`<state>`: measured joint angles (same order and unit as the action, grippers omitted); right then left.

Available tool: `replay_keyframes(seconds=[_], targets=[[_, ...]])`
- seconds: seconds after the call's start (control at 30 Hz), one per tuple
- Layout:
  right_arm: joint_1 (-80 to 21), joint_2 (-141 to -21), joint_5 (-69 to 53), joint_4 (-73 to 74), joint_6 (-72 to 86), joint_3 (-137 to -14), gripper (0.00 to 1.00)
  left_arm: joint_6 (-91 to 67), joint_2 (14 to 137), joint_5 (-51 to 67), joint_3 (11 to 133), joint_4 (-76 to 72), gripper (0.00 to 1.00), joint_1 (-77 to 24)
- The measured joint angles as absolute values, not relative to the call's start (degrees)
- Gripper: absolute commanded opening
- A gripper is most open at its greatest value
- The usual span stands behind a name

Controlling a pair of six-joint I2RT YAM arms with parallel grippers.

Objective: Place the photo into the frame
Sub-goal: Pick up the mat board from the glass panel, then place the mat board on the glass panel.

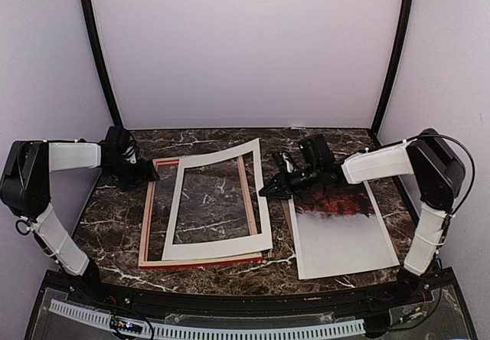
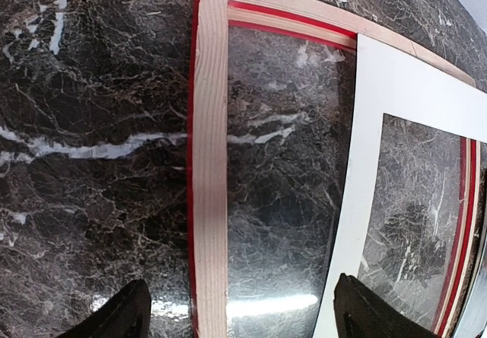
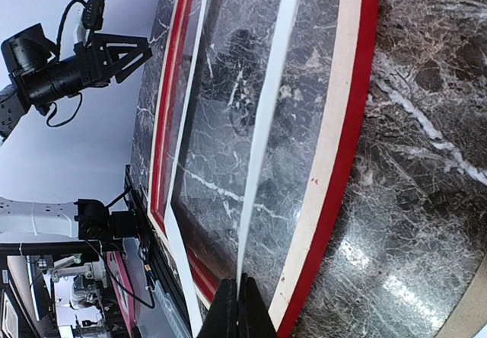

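The right claw is pinching the edge of the mat, likely to position it on the frame for the photo, while the left claw is hovering spread.

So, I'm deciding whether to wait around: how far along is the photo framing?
Done: the red wood-backed picture frame lies back up on the marble table. In hand: the right end effector is shut on the edge of the white card mat over the frame; the left end effector hangs open above the frame's left rail. Left: the red-foliage photo print lies beside the frame, not inside.
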<state>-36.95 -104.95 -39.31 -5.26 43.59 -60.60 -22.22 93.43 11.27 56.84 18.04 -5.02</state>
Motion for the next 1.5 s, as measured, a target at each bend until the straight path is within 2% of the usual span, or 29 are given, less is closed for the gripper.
replay_keyframes(seconds=[0.87, 1.5], targets=[[-37.15, -112.27, -40.93, -0.89, 44.05, -67.66, 0.00, -24.43, 97.60, 22.13, 54.89, 13.32, 0.80, -5.76], [-37.98, -114.34, -38.33, 0.58, 44.01, -69.76, 0.00, -24.93, 98.37, 23.57, 55.27, 12.23, 0.80, -9.58]])
